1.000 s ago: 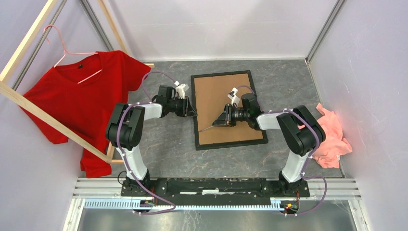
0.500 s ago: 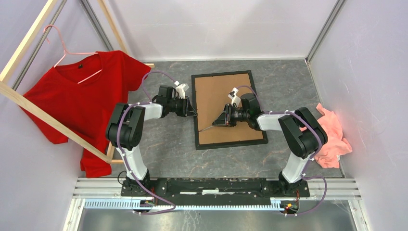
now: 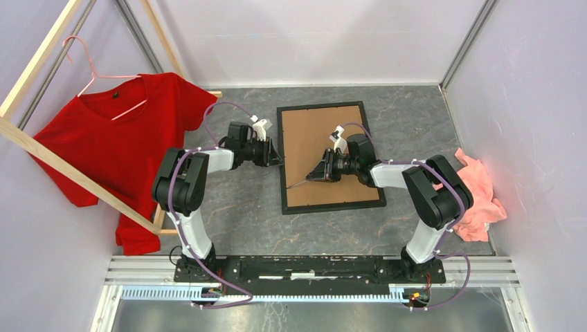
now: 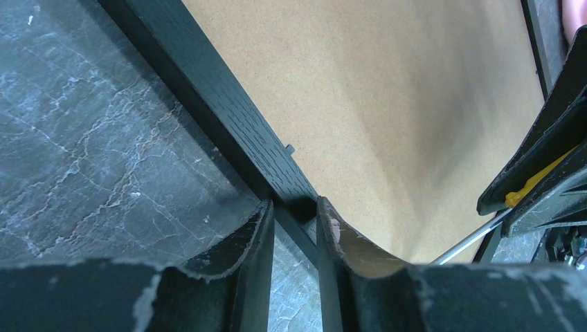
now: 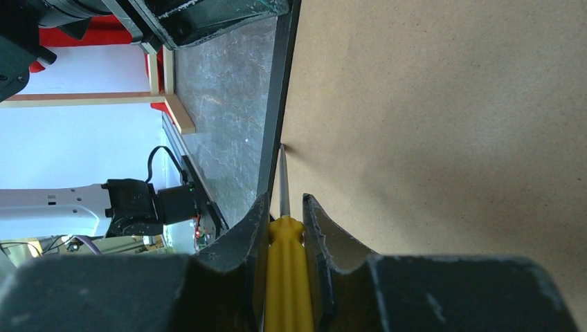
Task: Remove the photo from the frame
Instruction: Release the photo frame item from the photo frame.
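The black frame (image 3: 332, 206) lies face down in the middle of the table, its brown backing board (image 3: 315, 138) facing up. The photo is hidden beneath the board. My left gripper (image 3: 279, 160) straddles the frame's left rail (image 4: 228, 117), shut on it with one finger on either side (image 4: 296, 204). My right gripper (image 3: 313, 176) hovers over the board, shut on a yellow-handled screwdriver (image 5: 285, 277). The screwdriver's metal shaft (image 3: 297, 185) points at the inner edge of the left rail (image 5: 277, 104), where its tip rests against the board (image 5: 450, 138).
A red T-shirt (image 3: 118, 145) hangs on a pink hanger from a pale wooden rack (image 3: 69, 176) at the left. A crumpled pink cloth (image 3: 477, 197) lies by the right wall. Walls close in the back and both sides.
My left gripper has closed a little on the frame's left rail, and the frame has shifted slightly to the right. My right gripper still holds the screwdriver in the same place.
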